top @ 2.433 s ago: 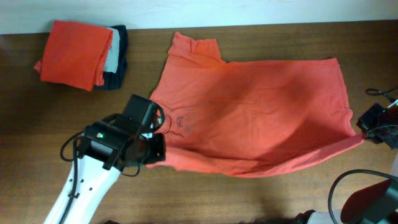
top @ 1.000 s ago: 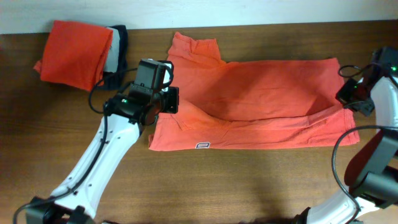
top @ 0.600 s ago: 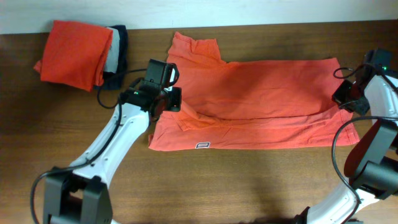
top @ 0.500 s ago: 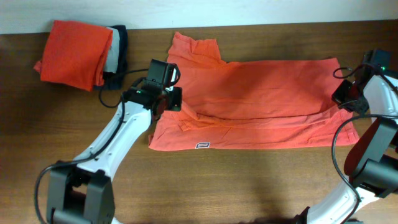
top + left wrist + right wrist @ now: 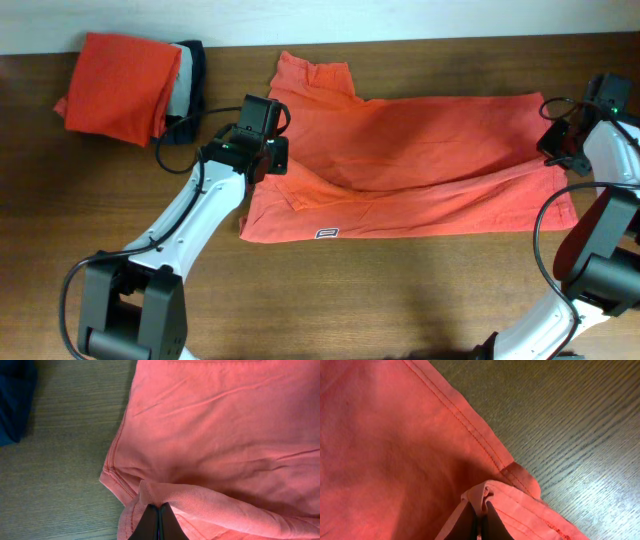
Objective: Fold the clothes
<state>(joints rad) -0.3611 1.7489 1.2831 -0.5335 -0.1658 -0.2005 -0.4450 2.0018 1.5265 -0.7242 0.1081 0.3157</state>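
Cloth pinched at both ends: coral-red T-shirt (image 5: 420, 140) spread lengthwise across the far half of a dark wooden table (image 5: 400, 300), plain face up, one short sleeve (image 5: 315, 75) pointing toward the back edge. Near side doubled over into a flat band (image 5: 450, 215) along the front, with a small dark label (image 5: 325, 233) showing on it close to the left end. At the shirt's left edge, left gripper (image 5: 270, 168), its black fingers (image 5: 150, 522) pressed tight together in the wrist view, a rolled ridge of fabric caught between the tips and bare wood just to the left. At the opposite end, right gripper (image 5: 556, 152) beside the shirt's far right corner, its fingers (image 5: 462, 522) likewise closed narrow, clamping a small puckered fold of the stitched hem (image 5: 470, 425), with table grain showing to the right of it. Between the two grips, a loose edge of the shirt sagging in a shallow curve over the layer beneath, a soft shadow under it. Well apart from the shirt, in the far left corner of the table, an orange folded garment (image 5: 120, 85) lying on top of grey and navy garments (image 5: 190, 90), the pile near the left arm's gripper but not touching it.
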